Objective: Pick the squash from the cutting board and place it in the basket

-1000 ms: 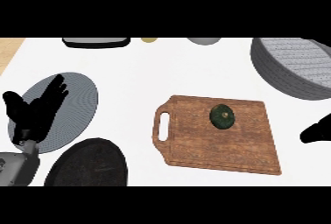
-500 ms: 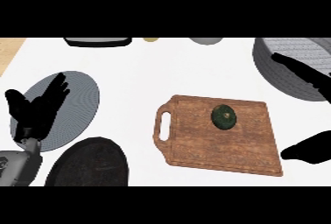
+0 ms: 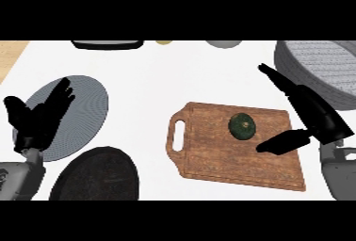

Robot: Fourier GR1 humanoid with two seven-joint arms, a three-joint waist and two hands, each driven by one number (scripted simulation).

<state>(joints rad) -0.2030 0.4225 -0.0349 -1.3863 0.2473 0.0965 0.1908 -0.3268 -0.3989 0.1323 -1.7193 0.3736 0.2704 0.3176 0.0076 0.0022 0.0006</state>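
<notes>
**While the squash lies on the board, the right robot hand opens beside it**

Seen from the head view, the desk (image 3: 181, 70) is plain white, with a strip of pale wood (image 3: 12, 52) at its far left corner. A wooden cutting board (image 3: 222, 164) lies right of centre, its handle slot to the left. The dark green squash (image 3: 241, 126) sits on the board's upper right part. Its long axis runs roughly up and down the view; which end is the stem I cannot tell.

The right robot hand (image 3: 316, 117) hangs over the board's right edge, fingers straight and apart from the thumb, which ends just beside the squash at its lower right. Beyond it stands the grey basket (image 3: 323, 66).

At the left edge the left robot hand (image 3: 38, 117) rests open, fingers up, over a grey plate (image 3: 87, 103); a dark plate (image 3: 97, 174) lies below.
</notes>
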